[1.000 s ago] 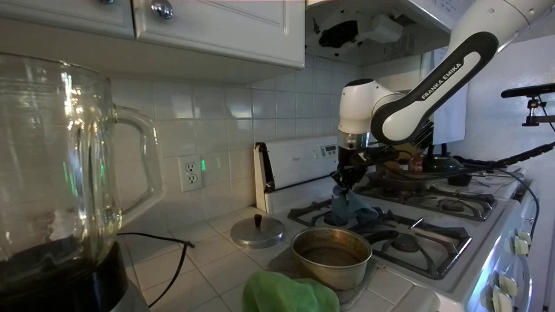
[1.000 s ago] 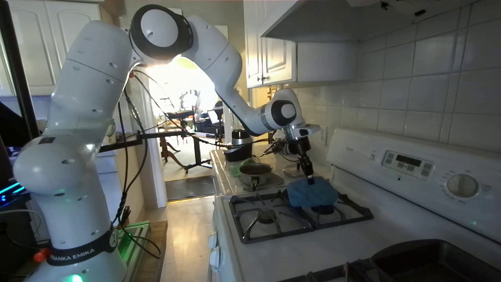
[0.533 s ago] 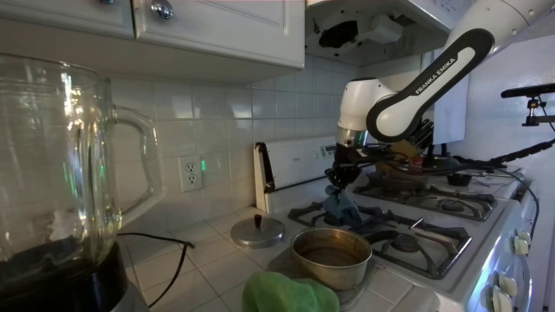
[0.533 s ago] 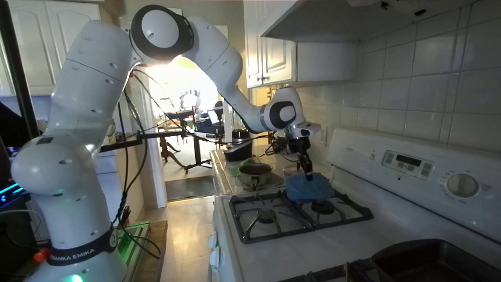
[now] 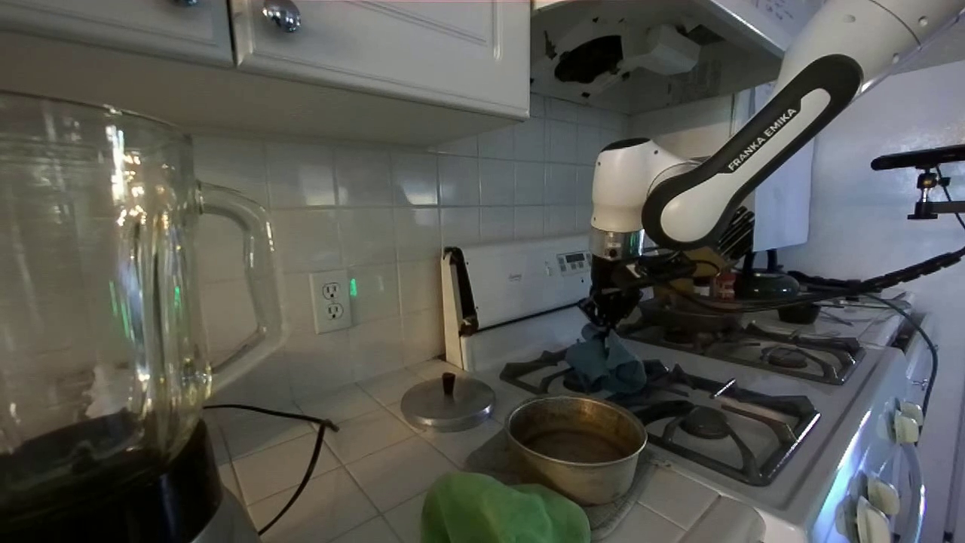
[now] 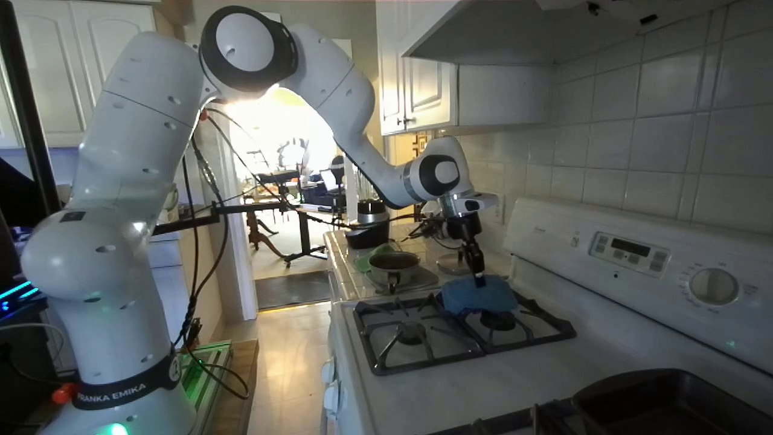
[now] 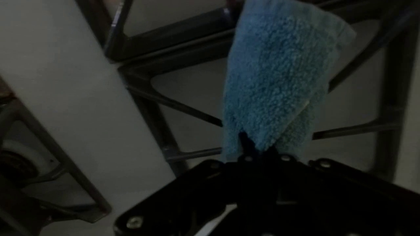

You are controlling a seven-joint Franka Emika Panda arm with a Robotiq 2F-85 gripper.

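Observation:
A blue terry cloth [image 5: 605, 366] hangs from my gripper [image 5: 601, 323] over the stove in both exterior views. In the wrist view the cloth [image 7: 279, 75] runs up from the dark fingertips, with a fold along its right side. My gripper [image 7: 259, 149] is shut on one end of it. Below the cloth lies the black burner grate [image 6: 430, 361]; whether the lower edge touches it, I cannot tell. The cloth [image 6: 478, 296] partly covers the back burner.
A metal pot [image 5: 595, 483] stands on the counter by the stove, its handle reaching over the grate. Around it are a lid [image 5: 448, 411], a green cloth [image 5: 501, 513] and a glass blender [image 5: 98, 264]. A dark pan [image 6: 640, 386] sits on the other grate, under the range hood [image 6: 483, 36].
Half a second ago the gripper and cloth had swung toward the pot side and slightly up; now they have come back the opposite way and a little lower. The grip has stayed the same.

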